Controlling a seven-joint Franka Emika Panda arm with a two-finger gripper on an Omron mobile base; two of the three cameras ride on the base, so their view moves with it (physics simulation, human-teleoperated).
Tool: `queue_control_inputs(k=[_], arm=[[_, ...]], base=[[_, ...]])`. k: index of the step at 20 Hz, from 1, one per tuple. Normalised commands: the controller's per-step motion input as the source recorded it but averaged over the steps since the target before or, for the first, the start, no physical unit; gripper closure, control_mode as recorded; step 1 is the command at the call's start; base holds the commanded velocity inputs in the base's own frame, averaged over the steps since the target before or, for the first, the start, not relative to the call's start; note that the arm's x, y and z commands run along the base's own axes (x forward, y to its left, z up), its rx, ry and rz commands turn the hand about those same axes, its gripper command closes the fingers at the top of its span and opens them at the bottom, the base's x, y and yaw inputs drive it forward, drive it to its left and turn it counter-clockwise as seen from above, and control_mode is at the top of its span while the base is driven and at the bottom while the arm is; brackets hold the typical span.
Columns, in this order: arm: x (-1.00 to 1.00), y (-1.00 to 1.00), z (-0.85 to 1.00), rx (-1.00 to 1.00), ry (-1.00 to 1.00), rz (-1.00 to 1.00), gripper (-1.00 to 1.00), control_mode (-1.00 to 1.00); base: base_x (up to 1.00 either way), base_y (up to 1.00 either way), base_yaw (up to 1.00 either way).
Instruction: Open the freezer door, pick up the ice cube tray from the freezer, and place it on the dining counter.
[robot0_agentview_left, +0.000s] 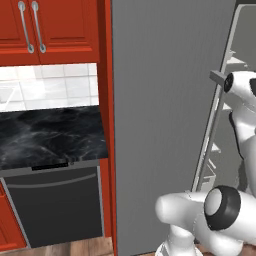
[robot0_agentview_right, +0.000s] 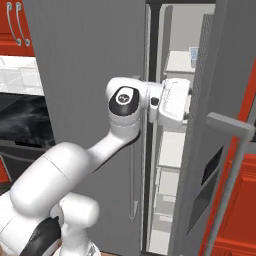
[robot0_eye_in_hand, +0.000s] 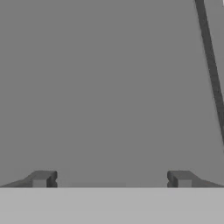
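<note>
several white shelves fill the freezer (robot0_agentview_right: 172, 150); gripper (robot0_eye_in_hand: 111, 178) jaws spread, holding nothing.

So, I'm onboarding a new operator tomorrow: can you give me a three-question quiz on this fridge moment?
1. True or false: the freezer door is swung open.
2. The gripper has its jaws: A) shut on a handle, B) open with nothing between them, C) shut on a tray.
3. What pale thing sits on an upper shelf inside the freezer?

Key
1. True: the shelves show past the door's edge.
2. B.
3. The ice cube tray, not yet picked up.
</note>
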Motion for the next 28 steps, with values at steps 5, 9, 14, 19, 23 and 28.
queue_control_inputs(k=[5,9,14,19,23,28], arm=[[0.00,-0.68,-0.01,0.02,0.00,-0.01,-1.00,-1.00],[0.00,-0.70,0.00,0.03,0.00,0.00,-1.00,-1.00],[0.00,-0.74,0.00,0.04,0.00,0.00,-1.00,-1.00],[0.00,-0.68,0.00,0.03,0.00,0.00,-1.00,-1.00],[0.00,-0.59,0.00,0.03,0.00,0.00,-1.00,-1.00],[-0.01,-0.43,0.00,0.01,0.00,0.00,-1.00,-1.00]], base=[[0.00,0.00,0.00],[0.00,0.00,0.00],[0.00,0.00,0.00],[0.00,0.00,0.00],[0.00,0.00,0.00],[0.00,0.00,0.00]])
